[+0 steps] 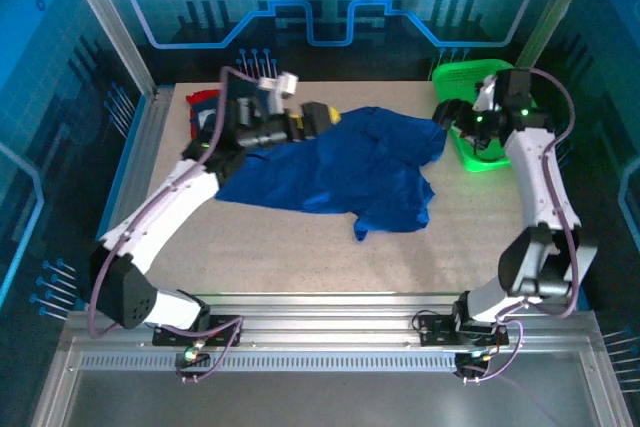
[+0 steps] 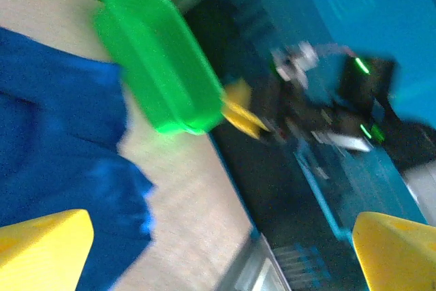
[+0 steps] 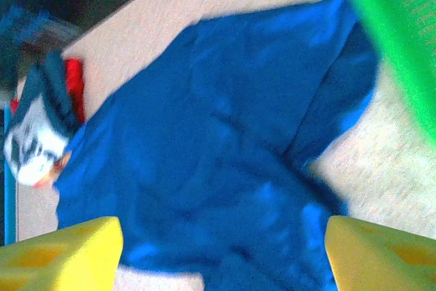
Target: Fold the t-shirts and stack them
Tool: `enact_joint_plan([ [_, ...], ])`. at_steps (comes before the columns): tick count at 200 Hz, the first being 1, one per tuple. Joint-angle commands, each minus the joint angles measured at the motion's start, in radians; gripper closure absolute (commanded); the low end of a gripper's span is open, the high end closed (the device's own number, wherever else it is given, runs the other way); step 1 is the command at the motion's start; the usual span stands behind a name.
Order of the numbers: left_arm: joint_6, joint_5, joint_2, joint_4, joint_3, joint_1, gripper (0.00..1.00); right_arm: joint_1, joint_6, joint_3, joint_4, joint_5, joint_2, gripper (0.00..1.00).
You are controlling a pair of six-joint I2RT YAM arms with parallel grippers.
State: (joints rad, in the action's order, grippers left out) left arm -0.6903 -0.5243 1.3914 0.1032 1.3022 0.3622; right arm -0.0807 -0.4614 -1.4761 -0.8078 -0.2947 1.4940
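Observation:
A royal blue t-shirt (image 1: pixel 340 172) lies crumpled and spread across the middle of the table (image 1: pixel 280 247). My left gripper (image 1: pixel 328 115) hovers over its back edge. In the left wrist view the left gripper (image 2: pixel 218 264) stands wide open with nothing between its yellow fingertips (image 2: pixel 41 250), and the blue t-shirt (image 2: pixel 54 141) is off to the left. My right gripper (image 1: pixel 447 114) hangs by the shirt's right end. Seen from its wrist, the right gripper (image 3: pixel 221 264) is open above the blue t-shirt (image 3: pixel 218 141), holding nothing. A navy/white t-shirt (image 3: pixel 37 134) and a red t-shirt (image 3: pixel 73 86) lie bunched at the far left corner.
A green mesh basket (image 1: pixel 480 127) stands at the back right, just behind the right gripper, and also appears as the green basket (image 2: pixel 157 59) and the basket's edge (image 3: pixel 402 39). Bare table lies in front of the shirt. Metal frame posts border the table.

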Motion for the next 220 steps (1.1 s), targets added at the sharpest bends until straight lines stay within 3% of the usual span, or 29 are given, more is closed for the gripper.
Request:
enact_joint_plan([
  [1,0.072,0.139,-0.031,0.311,-0.09,-0.124,0.01,0.093,-0.009,0.16,-0.142,-0.019,-0.053,0.22],
  [31,0.103,0.163,-0.034,0.325,-0.243,-0.311,0.03,0.225,-0.088,0.385,-0.083,-0.013,-0.089,0.24],
  [63,0.142,0.181,0.037,0.273,-0.314,-0.362,0.07,0.25,-0.111,0.459,0.036,0.038,0.013,0.27],
  [122,0.103,0.26,0.15,0.19,-0.38,-0.426,0.13,0.353,-0.086,0.222,0.039,0.15,0.277,0.29],
  [147,0.087,0.309,0.188,0.246,-0.363,-0.438,0.17,0.41,-0.071,0.114,-0.016,0.199,0.369,0.29],
  [220,0.133,0.406,0.273,0.33,-0.315,-0.485,0.24,0.423,-0.067,0.121,-0.032,0.221,0.337,0.31],
])
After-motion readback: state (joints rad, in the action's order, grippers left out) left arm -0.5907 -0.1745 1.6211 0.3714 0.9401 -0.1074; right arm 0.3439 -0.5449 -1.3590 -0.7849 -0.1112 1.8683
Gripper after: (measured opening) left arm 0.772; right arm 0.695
